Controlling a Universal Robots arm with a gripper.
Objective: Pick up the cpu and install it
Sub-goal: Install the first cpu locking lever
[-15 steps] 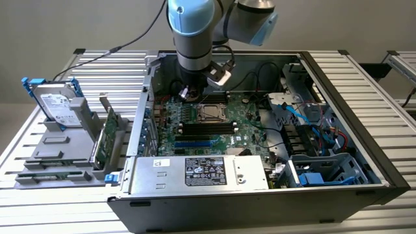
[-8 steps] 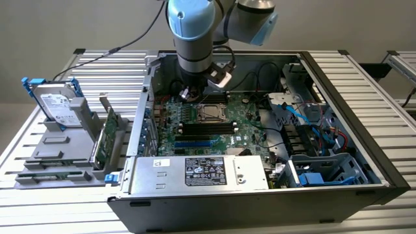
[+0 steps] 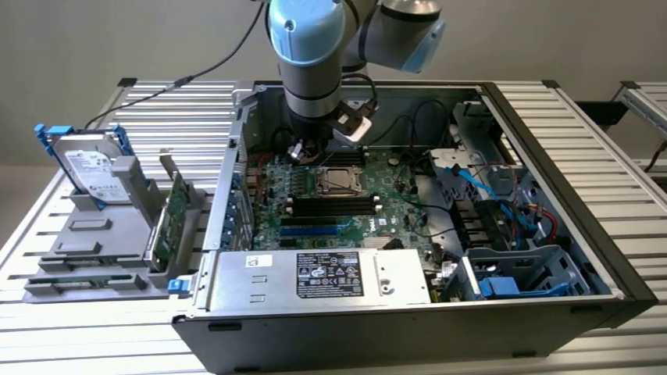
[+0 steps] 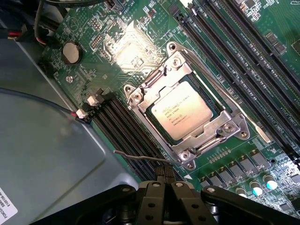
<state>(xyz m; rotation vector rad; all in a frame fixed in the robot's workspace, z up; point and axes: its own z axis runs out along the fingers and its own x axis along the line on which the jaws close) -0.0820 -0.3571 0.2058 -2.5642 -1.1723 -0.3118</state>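
The cpu [image 4: 183,112], a flat square chip with a dull silver top, lies in the motherboard socket, and the metal retention frame [image 4: 228,127] is closed around its edges. In the exterior view the cpu [image 3: 336,181] sits mid-board inside the open computer case. My gripper [image 4: 161,186] hovers above the board just beside the socket, its two black fingers [image 4: 151,197] pressed together with nothing between them. A thin wire lever [image 4: 136,157] lies between the fingers and the socket. In the exterior view the gripper [image 3: 301,150] hangs just beyond the socket's far side.
Black memory slots [image 3: 331,205] run beside the socket. A power supply [image 3: 323,275] fills the near end of the case, with a drive cage [image 3: 521,273] and blue cables [image 3: 474,176] at the exterior view's right. A hard drive [image 3: 92,168] and green cards [image 3: 172,215] stand in a grey rack outside.
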